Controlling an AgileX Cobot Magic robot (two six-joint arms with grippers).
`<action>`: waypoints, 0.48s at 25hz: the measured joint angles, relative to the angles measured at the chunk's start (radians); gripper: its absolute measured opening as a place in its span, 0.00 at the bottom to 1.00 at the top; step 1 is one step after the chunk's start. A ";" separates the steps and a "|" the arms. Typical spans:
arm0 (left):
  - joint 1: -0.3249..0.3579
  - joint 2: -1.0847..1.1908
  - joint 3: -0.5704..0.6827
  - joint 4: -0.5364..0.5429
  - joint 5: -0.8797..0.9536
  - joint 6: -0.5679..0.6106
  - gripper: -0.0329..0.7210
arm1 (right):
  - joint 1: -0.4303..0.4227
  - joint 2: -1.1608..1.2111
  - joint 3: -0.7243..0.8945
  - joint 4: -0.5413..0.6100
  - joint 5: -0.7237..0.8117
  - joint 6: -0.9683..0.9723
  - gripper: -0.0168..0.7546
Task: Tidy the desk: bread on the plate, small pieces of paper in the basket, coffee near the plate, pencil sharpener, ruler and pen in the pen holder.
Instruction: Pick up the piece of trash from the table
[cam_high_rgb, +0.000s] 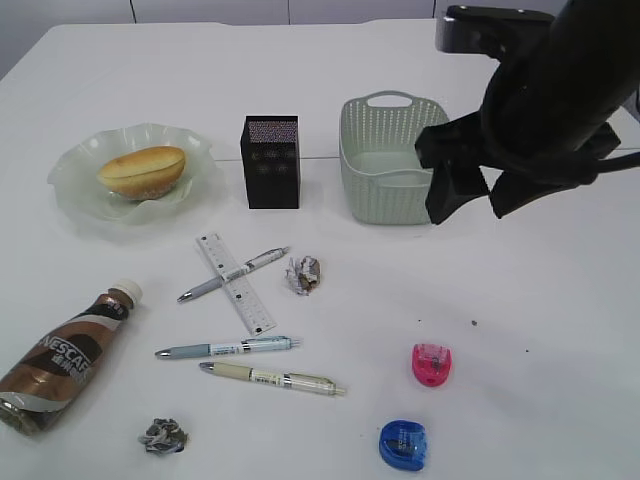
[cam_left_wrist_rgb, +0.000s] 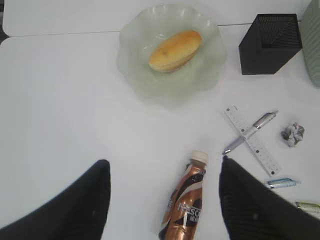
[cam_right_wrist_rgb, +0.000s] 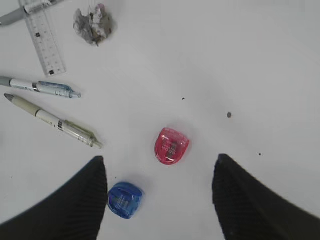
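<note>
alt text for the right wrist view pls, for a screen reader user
Open right gripper hovers above a white table, over a red pencil sharpener and a blue pencil sharpener. To the left lie two pens, with a clear ruler and a crumpled paper ball at the top.

Counting what's sitting out here: three pens (cam_high_rgb: 232, 274) (cam_high_rgb: 228, 348) (cam_high_rgb: 272, 378), two pencil sharpeners, one pink (cam_high_rgb: 432, 364) and one blue (cam_high_rgb: 403, 443), and two paper wads (cam_high_rgb: 303, 274) (cam_high_rgb: 163, 435). Showing up once each: ruler (cam_high_rgb: 235, 283), bread roll (cam_high_rgb: 142, 171), plate (cam_high_rgb: 70, 195), coffee bottle (cam_high_rgb: 65, 356), pen holder (cam_high_rgb: 271, 162), basket (cam_high_rgb: 385, 160).
</note>
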 joint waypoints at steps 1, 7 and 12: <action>0.000 -0.049 0.027 0.000 0.000 0.000 0.70 | 0.000 0.005 0.000 0.010 -0.009 0.000 0.66; 0.000 -0.288 0.163 0.000 0.002 0.000 0.69 | 0.064 0.086 -0.007 0.042 -0.029 0.027 0.66; 0.000 -0.383 0.265 -0.011 0.004 0.000 0.69 | 0.154 0.210 -0.139 0.038 -0.005 0.126 0.66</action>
